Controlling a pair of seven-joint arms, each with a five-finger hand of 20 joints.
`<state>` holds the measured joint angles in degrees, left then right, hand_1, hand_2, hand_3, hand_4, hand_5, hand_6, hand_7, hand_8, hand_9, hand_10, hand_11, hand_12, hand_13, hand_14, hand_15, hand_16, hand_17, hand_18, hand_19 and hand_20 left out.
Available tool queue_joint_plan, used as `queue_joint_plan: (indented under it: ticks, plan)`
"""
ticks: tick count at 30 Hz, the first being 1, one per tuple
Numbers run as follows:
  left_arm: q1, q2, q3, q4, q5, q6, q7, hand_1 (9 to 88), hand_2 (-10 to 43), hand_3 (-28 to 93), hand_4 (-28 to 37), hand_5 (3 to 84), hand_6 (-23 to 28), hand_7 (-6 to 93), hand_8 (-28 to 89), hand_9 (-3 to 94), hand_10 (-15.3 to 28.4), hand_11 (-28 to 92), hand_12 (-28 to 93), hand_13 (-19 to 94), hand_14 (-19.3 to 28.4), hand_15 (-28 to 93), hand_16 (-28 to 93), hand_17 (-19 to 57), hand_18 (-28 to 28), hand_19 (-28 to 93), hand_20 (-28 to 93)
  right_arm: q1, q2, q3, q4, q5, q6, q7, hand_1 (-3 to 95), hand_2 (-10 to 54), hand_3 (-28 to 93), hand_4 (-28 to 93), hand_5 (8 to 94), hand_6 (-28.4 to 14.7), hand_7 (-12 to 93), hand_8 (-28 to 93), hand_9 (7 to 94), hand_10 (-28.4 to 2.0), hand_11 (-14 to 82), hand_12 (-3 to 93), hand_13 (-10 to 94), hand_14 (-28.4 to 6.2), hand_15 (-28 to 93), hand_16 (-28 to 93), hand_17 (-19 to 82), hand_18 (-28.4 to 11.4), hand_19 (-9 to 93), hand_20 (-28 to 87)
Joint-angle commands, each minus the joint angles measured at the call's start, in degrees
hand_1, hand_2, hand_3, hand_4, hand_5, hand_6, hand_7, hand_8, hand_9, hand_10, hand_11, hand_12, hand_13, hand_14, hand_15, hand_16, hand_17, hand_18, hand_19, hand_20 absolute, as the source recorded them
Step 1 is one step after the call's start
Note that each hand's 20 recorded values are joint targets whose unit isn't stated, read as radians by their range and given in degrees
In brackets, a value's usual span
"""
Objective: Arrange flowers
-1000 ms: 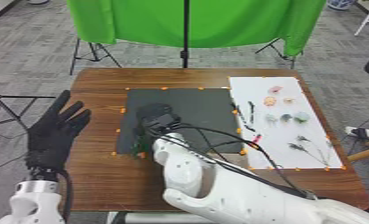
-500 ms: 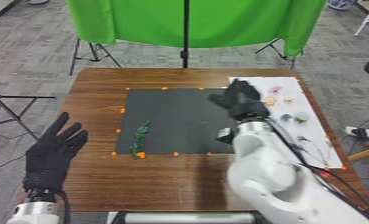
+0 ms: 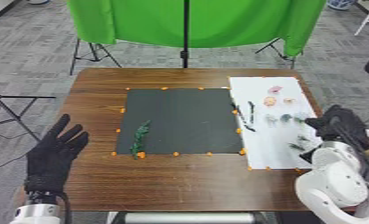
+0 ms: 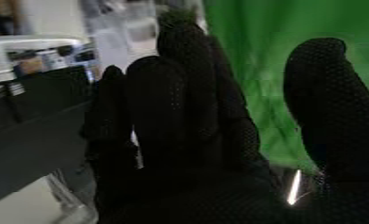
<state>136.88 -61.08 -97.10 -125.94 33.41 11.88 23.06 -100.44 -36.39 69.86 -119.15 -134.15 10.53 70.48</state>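
Table (image 3: 189, 185): brown wood, framing a dark mat (image 3: 185, 115) on the 12, 9 and 6 o'clock sides. Wood runs between the left hand (image 3: 49, 157) and the mat's 9 o'clock edge.

Mat: dark, orange markers (image 3: 123, 110) along its edges. Holds one green leafy stem (image 3: 140, 136), lying lengthwise toward 8 o'clock, its lower end at a marker near the 6 o'clock edge.

White sheet (image 3: 267, 157): at the mat's 3 o'clock side. Carries a pink flower (image 3: 275, 90) toward 12 o'clock, an orange flower (image 3: 269, 101) just below it, a row of pale green flowers (image 3: 285, 118) near the middle, long dark stems (image 3: 251, 115) along the 9 o'clock edge and dark sprigs (image 3: 297, 146) toward 5 o'clock.

Right hand (image 3: 342, 125): at the sheet's 3 o'clock edge, covering part of it; fingers straight and close together, thumb held apart, in the wrist view.

Left hand: at the table's 8 o'clock edge; fingers straight and spread.

Green cloth (image 3: 198, 25): beyond the table, at 12 o'clock.
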Motion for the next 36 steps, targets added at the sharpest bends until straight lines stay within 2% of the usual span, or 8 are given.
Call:
queue_joint_plan:
  ticks: [1,4,12,19,22,25,32,36]
  plan:
    - [-0.56,-0.15,0.28,0.53,-0.16,-0.14,-0.26,23.7,6.2,81,-26.2,35.5,7.4,8.6,-9,31.6,19.6,22,11,20,27.5,54,-10,-8.8,28.4,53,12,-4.0,0.84,1.11,1.09,2.13,-5.35,0.78,33.2,-5.9,74,-24,62.3,-6.7,12,-11,69.0,-18.7,46.5,19.4,65,-14.5,77,18,32,-26.6,93,21]
    - [-0.29,0.85,0.55,0.33,-0.85,0.51,0.84,23.6,6.2,81,-26.2,35.5,7.4,8.6,-9,31.6,19.6,22,11,20,27.5,54,-10,-8.9,28.4,53,12,-5.81,1.47,2.27,0.77,2.42,-5.79,0.75,33.5,-6.8,75,-24,61.2,-6.8,12,-11,67.4,-19.1,46.6,19.1,64,-15.2,77,17,30,-27.1,92,20]
    - [-0.13,0.77,0.55,0.26,-1.16,0.88,0.75,23.7,6.2,81,-26.2,35.5,7.4,8.7,-9,31.6,19.7,22,11,20,27.4,54,-10,-8.8,28.4,53,12,-3.79,3.22,-0.96,4.19,3.76,-8.14,0.65,35.1,-8.3,74,-24,61.4,-6.3,12,-11,66.9,-19.1,46.9,18.4,63,-15.6,78,16,30,-27.7,92,20]
    - [-0.31,0.97,0.76,0.39,-1.37,0.89,1.04,23.7,6.2,81,-26.2,35.4,7.4,8.7,-9,31.7,19.7,22,11,20,27.5,54,-10,-8.9,28.4,54,11,1.78,4.38,-8.01,8.49,1.2,-7.59,0.48,41.5,-9.2,74,-26,69.9,-3.9,14,-11,72.8,-16.5,47.3,19.1,67,-13.3,77,17,32,-26.8,92,21]
    - [-0.16,0.9,0.77,0.22,-1.35,1.12,1.14,23.7,6.2,81,-26.3,35.5,7.4,8.6,-9,31.7,19.7,22,11,20,27.5,54,-10,-8.9,28.4,54,11,3.5,4.35,-9.77,9.71,-1.2,-6.54,1.19,49.6,-9.5,69,-28,78.7,-3.1,16,-1,78.5,-13.8,46.0,21.4,71,-11.2,76,18,34,-25.7,92,22]
    - [0.12,0.81,0.49,0.07,-1.23,1.14,1.02,23.7,6.2,81,-26.2,35.4,7.4,8.7,-9,31.7,19.7,23,11,20,27.5,54,-10,-8.9,28.4,54,11,2.49,4.44,-8.45,8.1,-1.98,-5.79,1.16,54.8,-9.1,67,-28,85.3,-2.0,18,4,85.3,-11.7,45.3,21.1,76,-8.8,74,20,37,-24.9,93,24]
    - [0.92,0.13,-0.49,-0.31,-0.88,1.08,0.59,23.7,6.2,81,-26.2,35.5,7.4,8.7,-9,31.7,19.7,23,11,20,27.6,54,-10,-8.9,28.4,54,11,1.28,3.1,-5.81,-0.37,-6.33,-4.3,-0.59,55.8,-9.5,69,-28,88.4,-2.4,18,6,89.3,-11.7,46.1,22.1,80,-8.1,74,22,40,-25.3,93,32]
    - [2.25,0.78,-1.17,-0.82,-1.49,2.12,1.7,23.7,6.2,81,-26.2,35.5,7.4,8.8,-9,31.7,19.7,23,11,20,27.6,55,-10,-8.9,28.4,54,11,8.37,-0.24,-11.94,-4.13,-7.67,-4.85,-3.59,56.0,-9.5,71,-28,89.6,-3.4,17,8,90.5,-11.6,45.9,22.4,81,-8.4,75,22,41,-25.5,93,35]
